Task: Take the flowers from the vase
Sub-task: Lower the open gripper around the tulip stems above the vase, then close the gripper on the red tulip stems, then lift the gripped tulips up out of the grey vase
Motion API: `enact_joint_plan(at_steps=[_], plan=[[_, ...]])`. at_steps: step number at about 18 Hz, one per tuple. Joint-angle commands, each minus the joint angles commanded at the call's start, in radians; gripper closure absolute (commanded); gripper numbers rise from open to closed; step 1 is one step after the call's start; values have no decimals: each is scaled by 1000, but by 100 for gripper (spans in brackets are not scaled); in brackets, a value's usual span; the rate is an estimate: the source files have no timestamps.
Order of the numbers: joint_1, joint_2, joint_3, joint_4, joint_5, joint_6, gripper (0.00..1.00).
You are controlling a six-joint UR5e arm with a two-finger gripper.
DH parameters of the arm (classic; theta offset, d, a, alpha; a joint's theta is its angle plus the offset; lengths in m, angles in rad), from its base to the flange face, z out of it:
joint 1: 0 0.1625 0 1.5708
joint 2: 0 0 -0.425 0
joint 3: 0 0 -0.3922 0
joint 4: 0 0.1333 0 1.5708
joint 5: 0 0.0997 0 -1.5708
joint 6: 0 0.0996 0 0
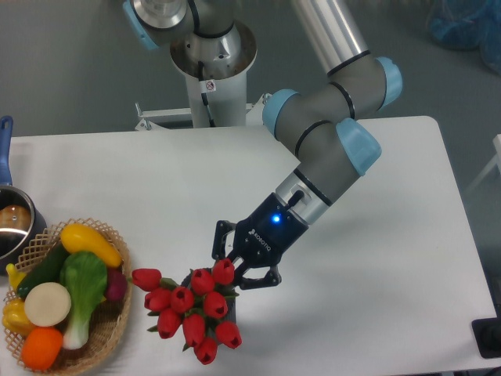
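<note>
Camera view shows my gripper [248, 272] down low by the flowers [192, 309]; the jaws look pressed in on the top of the bunch, near the red bud closest to the arm; I think they are pinching the flowers, but the buds hide the tips, so I cannot be fully sure.

The flowers sit near the front edge of the white table [391, 235], in front of the gripper; the bunch leans out to the left, toward the wicker basket [106, 333] of toy vegetables [66, 294]; I think it leans because the jaws grab it from the side and not from right above.

The vase [227, 305] is hard to see; only a dark bit shows under the buds, just below the gripper; the bunch is wider than the vase, so it covers it up; I cannot tell if the stems are in it or out of it.

A steel pot [12, 227] with a blue handle stands at the far left, well apart from the flowers.

Next I would lift straight up, slowly; if I pull sideways, the vase could tip over.
</note>
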Motion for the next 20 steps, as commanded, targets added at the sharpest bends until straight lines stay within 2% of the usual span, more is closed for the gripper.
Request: enact_joint_plan(at_steps=[10,17,20], plan=[[32,61,3,0,-120,-83,99],[40,61,61,0,-155,-153,99],[41,61,61,0,-158,-155,99]])
